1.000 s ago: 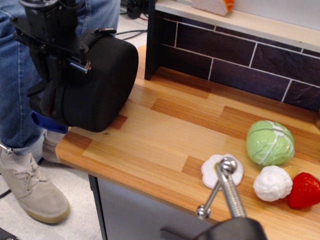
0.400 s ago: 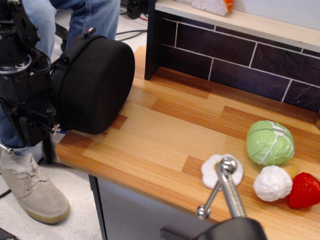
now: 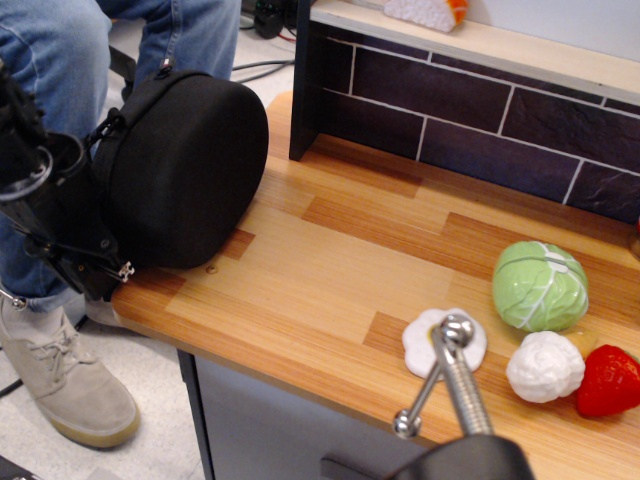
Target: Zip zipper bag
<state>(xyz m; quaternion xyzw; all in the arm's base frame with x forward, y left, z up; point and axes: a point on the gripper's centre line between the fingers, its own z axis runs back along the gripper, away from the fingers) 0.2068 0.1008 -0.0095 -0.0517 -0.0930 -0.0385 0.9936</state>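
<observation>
Your zipper bag (image 3: 180,165) sits on its edge at the far-left corner of the table (image 3: 330,270), overhanging the left edge a bit. You can't see the zipper line or the pull tab clearly from this view. Your gripper (image 3: 85,265) is off the table at the far left, low beside the bag's left face, touching or just beside it; can't tell which. Jaws: can't tell their state, they're dark against the dark bag. On the near right of the table you've got a green cabbage (image 3: 540,285), a white cauliflower (image 3: 545,366), a red strawberry (image 3: 608,381) and a white flat piece (image 3: 443,342), all well apart from the bag. A person's jeans (image 3: 60,60) and shoe (image 3: 62,380) show behind the arm.
</observation>
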